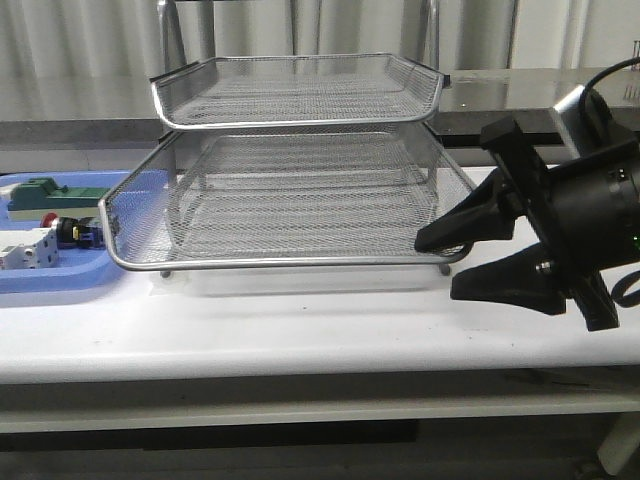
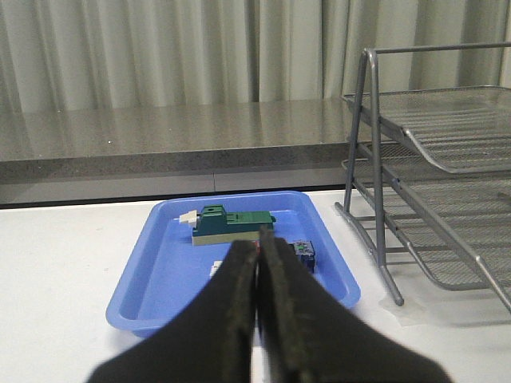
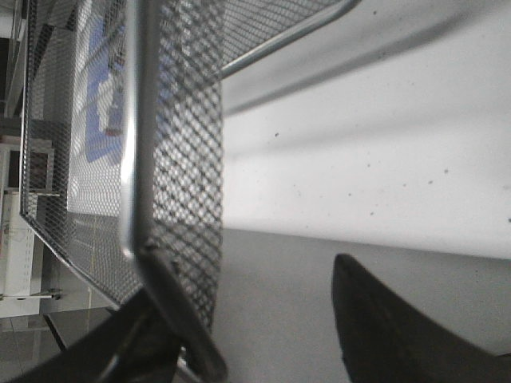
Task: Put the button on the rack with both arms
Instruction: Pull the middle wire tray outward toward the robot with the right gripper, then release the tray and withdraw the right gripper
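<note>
The button (image 1: 68, 231) lies on its side in the blue tray (image 1: 90, 275) at the far left, red head pointing left. In the left wrist view only its blue-green rear block (image 2: 303, 254) shows beside my fingers. The rack (image 1: 300, 190) stands mid-table, and its side shows in the left wrist view (image 2: 431, 199). My left gripper (image 2: 259, 243) is shut and empty, hovering before the tray; it is out of the front view. My right gripper (image 1: 450, 265) is open and empty at the rack's front right corner. In the right wrist view (image 3: 255, 303) the rack's mesh corner (image 3: 184, 159) is by one finger.
A green block component (image 2: 231, 223) lies at the back of the tray, also seen in the front view (image 1: 45, 192). A white component (image 1: 28, 250) lies at its front. The white table (image 1: 300, 330) runs to a front edge below the rack. A grey ledge and curtain stand behind.
</note>
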Available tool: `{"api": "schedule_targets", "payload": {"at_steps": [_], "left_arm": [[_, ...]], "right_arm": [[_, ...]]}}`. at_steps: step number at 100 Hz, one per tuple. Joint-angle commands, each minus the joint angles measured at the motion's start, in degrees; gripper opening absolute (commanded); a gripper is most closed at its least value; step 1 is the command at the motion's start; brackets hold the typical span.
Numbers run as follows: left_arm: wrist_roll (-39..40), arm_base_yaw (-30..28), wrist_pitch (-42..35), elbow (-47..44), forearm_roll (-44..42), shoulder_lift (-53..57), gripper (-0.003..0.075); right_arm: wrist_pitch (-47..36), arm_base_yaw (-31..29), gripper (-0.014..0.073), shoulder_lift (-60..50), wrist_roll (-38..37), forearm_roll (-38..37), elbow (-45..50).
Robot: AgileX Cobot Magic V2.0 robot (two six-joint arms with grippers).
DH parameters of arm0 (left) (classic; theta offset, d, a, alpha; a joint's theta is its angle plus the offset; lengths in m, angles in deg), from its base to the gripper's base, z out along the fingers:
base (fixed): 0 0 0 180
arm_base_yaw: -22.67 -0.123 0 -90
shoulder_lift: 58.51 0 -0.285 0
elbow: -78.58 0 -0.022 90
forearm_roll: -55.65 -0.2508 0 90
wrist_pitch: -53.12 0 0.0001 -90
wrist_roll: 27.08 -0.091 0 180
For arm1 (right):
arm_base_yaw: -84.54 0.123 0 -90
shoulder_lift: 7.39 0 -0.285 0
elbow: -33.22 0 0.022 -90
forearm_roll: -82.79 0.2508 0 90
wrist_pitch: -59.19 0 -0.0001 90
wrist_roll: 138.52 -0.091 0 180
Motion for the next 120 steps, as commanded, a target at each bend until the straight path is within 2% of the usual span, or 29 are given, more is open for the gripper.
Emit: {"api": "schedule_targets", "payload": {"at_steps": [1,35,46,68,83,100,120], "left_arm": [[0.6,-0.1,-4.7,-2.6,0.4,1.8,0.0004],[0.6,-0.1,-4.7,-2.6,0.4,1.8,0.0004],[0.6,-0.1,-4.7,-2.6,0.4,1.8,0.0004],[0.6,-0.1,-4.7,-2.6,0.4,1.8,0.0004],[0.6,-0.1,-4.7,-2.6,0.4,1.8,0.0004],[0.6,-0.1,-4.7,-2.6,0.4,1.8,0.0004],[0.6,-0.1,-4.7,-2.6,0.4,1.8,0.0004]], "right_arm": [[4.4,-0.1,0.0470,-1.6,0.5,0.1,-0.4],[2.1,-0.1,0.0470,-10.5,0.3,-0.3,2.5],[-0.6,-0.1,0.0470,-15.2,-2.8,-3.7,3.4],[-8.5,-0.1,0.0468,-27.3,-19.9,-25.1,3.5],[-11.1,-0.1,0.0468,-35.7,-33.0,-40.2,3.0],[-10.1,-0.1,0.0468,-43.2,-47.0,-56.8,0.7],[-3.4,-0.1,0.0468,-47.8,-63.8,-78.3,-4.8]]}}
